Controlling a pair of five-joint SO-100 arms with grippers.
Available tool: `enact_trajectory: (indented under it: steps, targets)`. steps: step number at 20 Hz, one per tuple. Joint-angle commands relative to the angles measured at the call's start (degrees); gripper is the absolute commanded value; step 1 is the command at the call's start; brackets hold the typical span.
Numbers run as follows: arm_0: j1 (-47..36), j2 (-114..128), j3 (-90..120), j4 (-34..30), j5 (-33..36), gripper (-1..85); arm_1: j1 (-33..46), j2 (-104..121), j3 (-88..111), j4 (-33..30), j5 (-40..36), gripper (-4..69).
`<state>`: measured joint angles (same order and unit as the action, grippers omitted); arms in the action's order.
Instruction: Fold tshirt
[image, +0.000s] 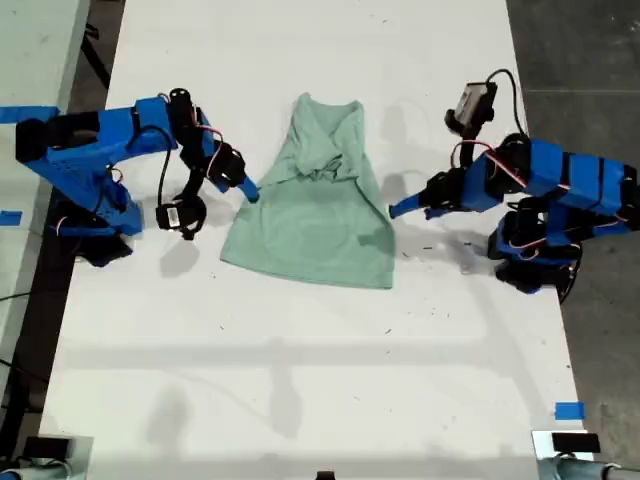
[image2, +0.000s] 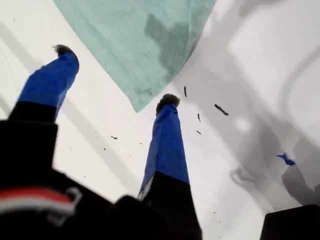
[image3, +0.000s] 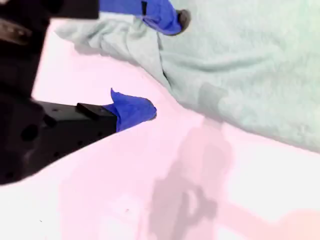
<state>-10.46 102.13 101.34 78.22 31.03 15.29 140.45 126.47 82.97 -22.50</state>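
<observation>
The pale mint-green tshirt (image: 320, 220) lies on the white table (image: 300, 380), its neck end toward the exterior view's top and its upper part gathered narrow with creases. My first gripper (image: 395, 208) is at the shirt's edge on the exterior view's right. It stands open (image2: 115, 75), and a corner of the tshirt (image2: 140, 40) lies just beyond its fingertips. My second gripper (image: 250, 190) is at the shirt's edge on the exterior view's left. It is open (image3: 165, 65), one finger (image3: 170, 17) over the cloth (image3: 250, 65) and the other finger (image3: 132, 110) over bare table.
A blue tape mark (image: 568, 410) sits near the table's lower corner on the exterior view's right and also shows as blue tape (image2: 285, 159). Small dark specks (image2: 220, 109) dot the table beside the shirt. Dark floor borders the table on both sides.
</observation>
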Motion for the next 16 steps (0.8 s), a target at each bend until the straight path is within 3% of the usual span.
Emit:
enact_trajectory:
  steps: [1, 6, 13, 16]
  targets:
    - [5.3, 8.8, 9.1, -3.7, -6.6, 19.6, -4.8, 1.4, 0.4, -0.2, 3.8, 30.5]
    - [9.8, 10.6, 12.6, -6.9, -9.9, 18.1, -7.3, -1.1, 4.7, -4.1, 6.5, 29.5]
    - [9.1, 8.5, 12.4, -7.8, -9.4, 18.0, -5.0, -17.1, 14.2, -27.5, 7.4, 25.8]
    - [9.2, 8.8, 12.5, -7.7, -9.4, 17.6, -2.9, -32.5, 11.2, -34.4, 6.8, 23.2]
